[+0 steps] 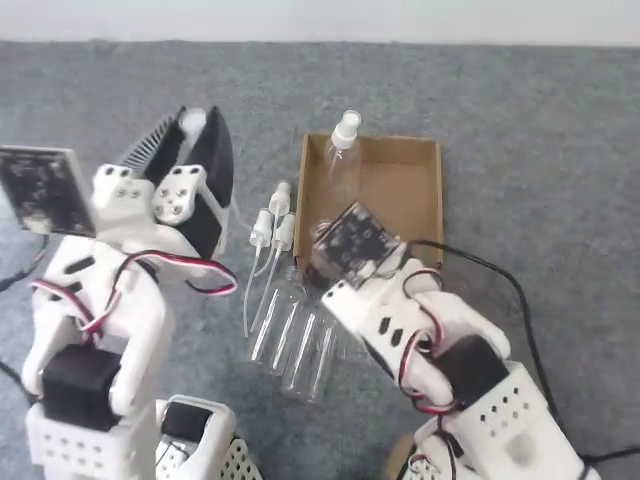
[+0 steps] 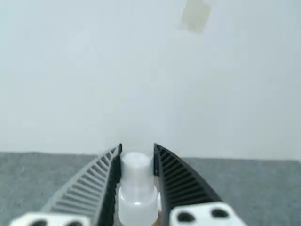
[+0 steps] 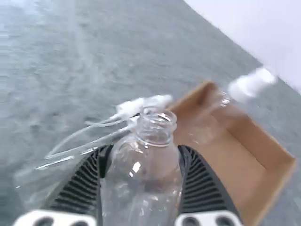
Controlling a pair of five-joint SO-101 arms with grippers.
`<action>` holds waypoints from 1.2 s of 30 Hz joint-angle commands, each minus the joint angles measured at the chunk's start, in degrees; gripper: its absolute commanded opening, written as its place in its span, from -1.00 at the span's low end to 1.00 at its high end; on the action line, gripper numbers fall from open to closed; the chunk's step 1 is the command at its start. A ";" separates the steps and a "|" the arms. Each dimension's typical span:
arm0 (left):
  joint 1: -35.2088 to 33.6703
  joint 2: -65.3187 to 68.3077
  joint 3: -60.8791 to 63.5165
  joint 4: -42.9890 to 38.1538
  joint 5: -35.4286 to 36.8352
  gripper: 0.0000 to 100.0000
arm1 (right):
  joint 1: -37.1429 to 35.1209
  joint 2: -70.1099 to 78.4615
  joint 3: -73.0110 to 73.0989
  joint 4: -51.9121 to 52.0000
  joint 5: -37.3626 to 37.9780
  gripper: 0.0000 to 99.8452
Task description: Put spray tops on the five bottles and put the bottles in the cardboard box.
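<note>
My left gripper [image 2: 137,150] is raised off the table and shut on a white spray top [image 2: 136,188]; the high view shows that top [image 1: 195,120] between the black fingers at the back left. My right gripper [image 3: 143,151] is shut on a clear uncapped bottle [image 3: 143,179], its open neck pointing toward the cardboard box [image 3: 256,160]. Inside the box [image 1: 420,190], at its far left corner, a bottle with a spray top [image 1: 345,140] stands. Loose spray tops [image 1: 270,225] with thin tubes lie just left of the box.
A row of clear uncapped bottles [image 1: 295,345] lies on the grey carpet between the two arm bases. Cables trail to the right of the right arm [image 1: 430,330]. Its wrist camera board [image 1: 355,240] overhangs the box's near left corner.
</note>
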 commanded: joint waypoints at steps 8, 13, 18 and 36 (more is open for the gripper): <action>0.35 -1.49 -13.23 5.45 3.69 -0.98 | -4.09 -1.80 6.59 -15.08 -0.62 -0.99; 0.53 -1.14 -15.08 10.37 3.69 -0.98 | -3.91 -1.80 8.62 -18.59 -0.79 -0.99; 0.79 -1.14 -14.81 10.02 5.27 -0.98 | -4.00 -1.80 9.14 -18.51 -0.79 -0.99; 5.80 -1.05 -2.07 2.20 7.12 -0.98 | -3.82 -2.07 9.14 -18.24 -0.88 -0.99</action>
